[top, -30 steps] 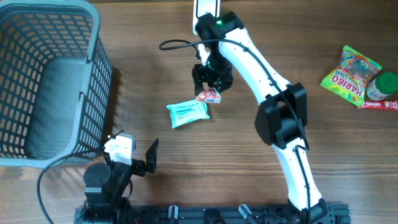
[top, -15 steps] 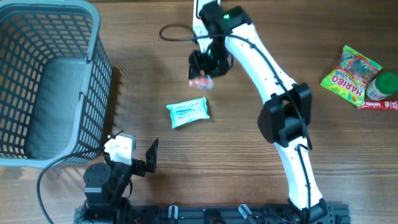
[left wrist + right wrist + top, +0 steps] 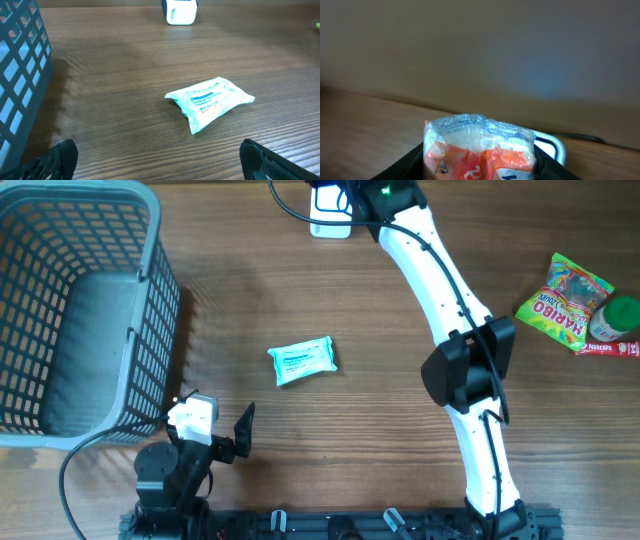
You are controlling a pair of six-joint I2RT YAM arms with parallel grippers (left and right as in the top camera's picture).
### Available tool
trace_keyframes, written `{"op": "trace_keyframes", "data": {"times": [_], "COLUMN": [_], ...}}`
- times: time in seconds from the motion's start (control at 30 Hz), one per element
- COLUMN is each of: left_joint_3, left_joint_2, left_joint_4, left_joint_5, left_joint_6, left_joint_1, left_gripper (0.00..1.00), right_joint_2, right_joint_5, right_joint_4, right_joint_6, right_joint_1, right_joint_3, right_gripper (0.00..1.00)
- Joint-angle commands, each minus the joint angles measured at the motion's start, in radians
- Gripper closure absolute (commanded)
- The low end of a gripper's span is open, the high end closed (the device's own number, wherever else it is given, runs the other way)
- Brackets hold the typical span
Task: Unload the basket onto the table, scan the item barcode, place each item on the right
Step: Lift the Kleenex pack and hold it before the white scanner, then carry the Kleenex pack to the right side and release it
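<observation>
Orange-and-white packet (image 3: 480, 142) is pinched between the dark fingers of the right gripper (image 3: 480, 167), as seen in the right wrist view; only the packet's crinkled top half is in frame, upright, print too blurred to be read; the jaws are closed on its two sides. White scanner (image 3: 554, 146) is seen just behind the packet, to its right, with a dark cable (image 3: 580, 137) running off it; whether packet and scanner touch cannot be told. From overhead the right arm (image 3: 440, 290) is stretched to the far edge of the table (image 3: 360, 430), over the scanner; the packet itself is out of frame there, past the top edge. Pale-blue packet (image 3: 302, 361) is lying flat near the table's middle, well apart from both grippers. Left gripper (image 3: 157, 155) is parked at the near edge, fingers spread wide, nothing between them; the pale-blue packet is ahead of it. Grey basket (image 3: 160, 310) is set at the left side. Haribo bag (image 3: 563, 302) and green-lidded tub (image 3: 615, 318) are at the right edge, touching each other.
</observation>
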Motion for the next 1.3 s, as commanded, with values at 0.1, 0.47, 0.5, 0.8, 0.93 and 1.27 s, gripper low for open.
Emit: {"op": "trace_keyframes", "data": {"times": [0.1,0.47,0.5,0.8,0.93,1.27], "left_joint_3": [-0.006,-0.006,-0.006,-0.006,-0.006,-0.006], "left_joint_2": [-0.003,-0.003,-0.003,-0.003,-0.003,-0.003], "left_joint_4": [0.001,0.001,0.001,0.001,0.001,0.001], "left_joint_5": [-0.010,-0.010,-0.010,-0.010,-0.010,-0.010], "left_joint_6": [0.008,0.008,0.008,0.008,0.008,0.008], "left_joint_1": [0.006,0.006,0.006,0.006,0.006,0.006], "left_gripper": [0.00,0.00,0.00,0.00,0.00,0.00], "right_joint_2": [0.206,0.285,0.270,0.037,0.028,0.050], "right_joint_5": [0.120,0.217,0.217,0.774,1.003,0.564], "right_joint_4": [0.332,0.435,0.422,0.271,0.188,-0.323], "right_joint_6": [-0.002,-0.061,-0.087,-0.665,-0.877,-0.366], "right_joint_1": [0.002,0.002,0.002,-0.009,-0.108,-0.533], "right_joint_3": [-0.045,-0.044,-0.044,-0.044,-0.045,-0.048], "right_gripper": [0.40,0.51,0.51,0.50,0.54,0.56]}}
